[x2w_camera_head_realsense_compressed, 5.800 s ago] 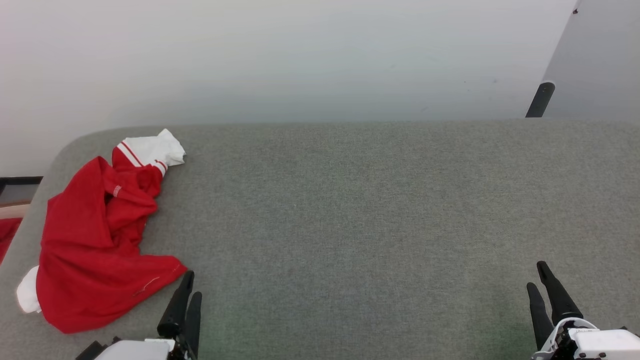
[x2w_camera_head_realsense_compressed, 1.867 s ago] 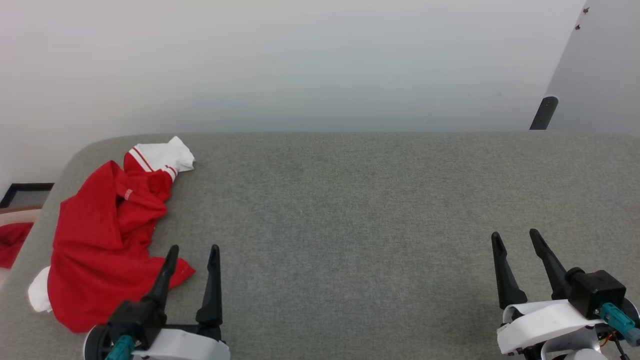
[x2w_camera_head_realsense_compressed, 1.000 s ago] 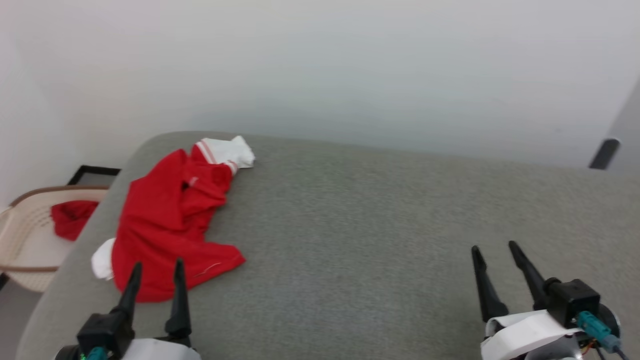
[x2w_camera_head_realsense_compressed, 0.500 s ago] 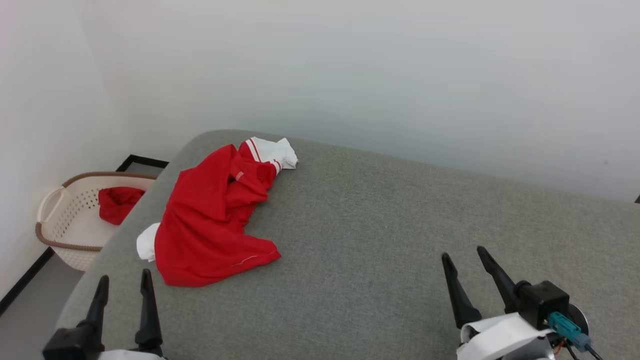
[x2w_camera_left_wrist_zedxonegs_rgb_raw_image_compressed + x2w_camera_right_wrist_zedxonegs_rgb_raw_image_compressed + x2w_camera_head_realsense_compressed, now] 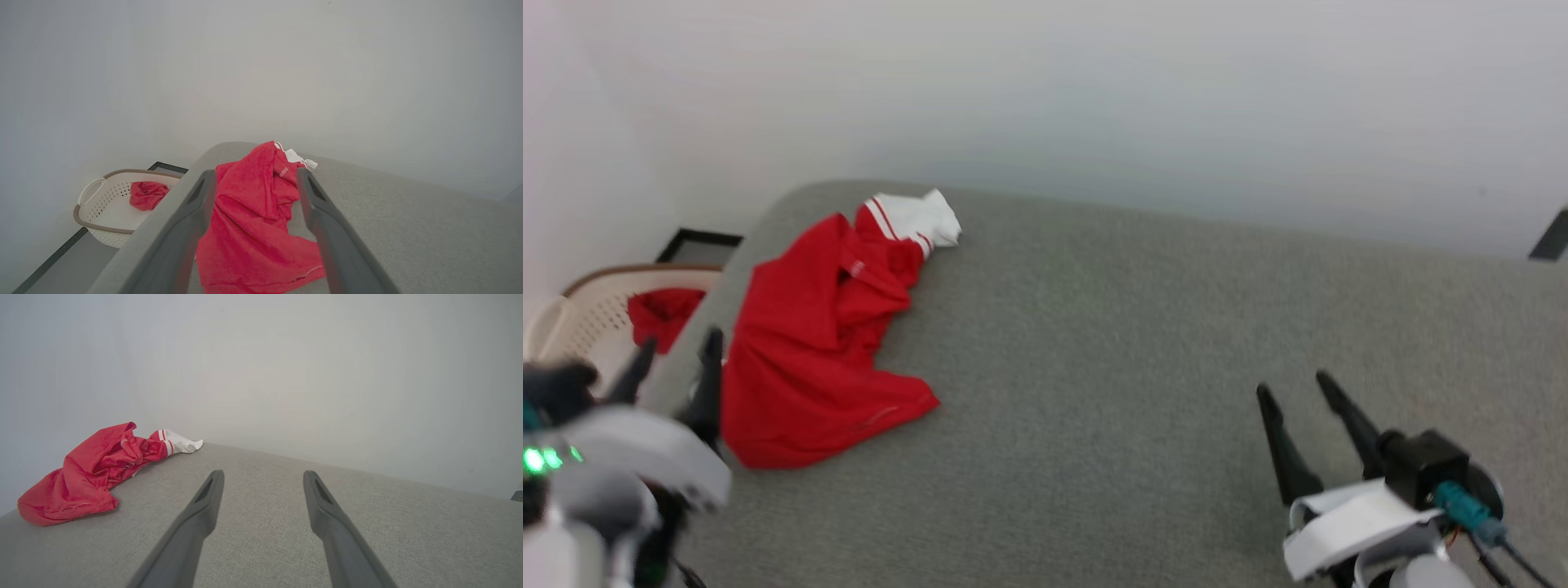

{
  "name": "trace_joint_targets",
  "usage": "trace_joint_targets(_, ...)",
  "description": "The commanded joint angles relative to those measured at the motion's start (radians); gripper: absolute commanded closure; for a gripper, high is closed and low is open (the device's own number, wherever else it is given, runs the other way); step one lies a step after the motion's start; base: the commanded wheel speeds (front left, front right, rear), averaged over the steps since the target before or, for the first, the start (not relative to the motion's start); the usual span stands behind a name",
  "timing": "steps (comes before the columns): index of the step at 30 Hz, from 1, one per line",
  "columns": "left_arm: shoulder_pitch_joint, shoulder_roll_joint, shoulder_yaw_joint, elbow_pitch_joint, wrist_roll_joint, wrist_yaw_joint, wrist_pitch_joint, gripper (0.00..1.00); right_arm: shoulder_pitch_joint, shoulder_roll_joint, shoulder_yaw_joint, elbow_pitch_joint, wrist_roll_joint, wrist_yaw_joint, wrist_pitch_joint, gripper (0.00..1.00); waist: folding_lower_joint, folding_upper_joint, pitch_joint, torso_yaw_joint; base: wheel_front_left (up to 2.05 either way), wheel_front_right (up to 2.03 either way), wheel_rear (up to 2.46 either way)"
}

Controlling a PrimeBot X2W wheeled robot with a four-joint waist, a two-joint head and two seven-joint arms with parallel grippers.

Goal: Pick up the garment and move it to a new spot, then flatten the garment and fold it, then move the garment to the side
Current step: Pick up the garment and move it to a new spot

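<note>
Both left gripper (image 5: 678, 359) and right gripper (image 5: 1293, 385) stand spread, empty. Crumpled red-and-white jersey garment (image 5: 800, 343) at grey fabric counter's (image 5: 1135, 343) far-left corner looks soft, light; pinch its near hem.

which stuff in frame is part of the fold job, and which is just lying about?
Job:
- crumpled red jersey shirt with white striped sleeves, lying on the grey fabric-covered surface
- left gripper and right gripper, both open and empty

Lying about:
- cream perforated plastic basket, beside the surface
- small plain red cloth lump, inside the basket
</note>
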Motion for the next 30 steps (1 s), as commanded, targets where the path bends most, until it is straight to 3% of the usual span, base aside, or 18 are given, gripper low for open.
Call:
trace_joint_targets(1,-0.046,0.031,0.001,0.002,-0.037,-0.002,0.062,0.0,-0.028,-0.009,-0.003,-0.013,-0.013,0.0,0.004,0.0,0.0,0.0,0.08,-0.051,0.0,0.0,0.0)
trace_joint_targets(9,-0.258,0.188,0.003,0.078,-0.177,-0.008,0.315,0.0,-0.099,-0.032,-0.006,-0.069,-0.021,0.0,0.009,0.0,0.0,0.0,0.252,-0.12,0.0,0.0,0.0)
trace_joint_targets(14,-0.357,0.243,-0.019,0.151,-0.232,-0.007,0.45,0.0,-0.133,-0.034,-0.019,-0.091,-0.029,0.0,0.004,0.0,0.0,0.0,0.348,-0.149,0.0,0.0,0.0)
trace_joint_targets(21,-0.455,0.285,-0.059,0.279,-0.273,0.01,0.634,0.0,-0.167,-0.035,-0.011,-0.101,-0.033,0.0,-0.005,0.0,0.0,0.0,0.425,-0.176,0.0,0.0,0.0)
trace_joint_targets(30,-0.526,0.309,-0.09,0.403,-0.278,0.041,0.757,0.0,-0.198,-0.031,0.001,-0.12,-0.037,0.0,-0.007,0.0,0.0,0.0,0.478,-0.202,0.0,0.0,0.0)
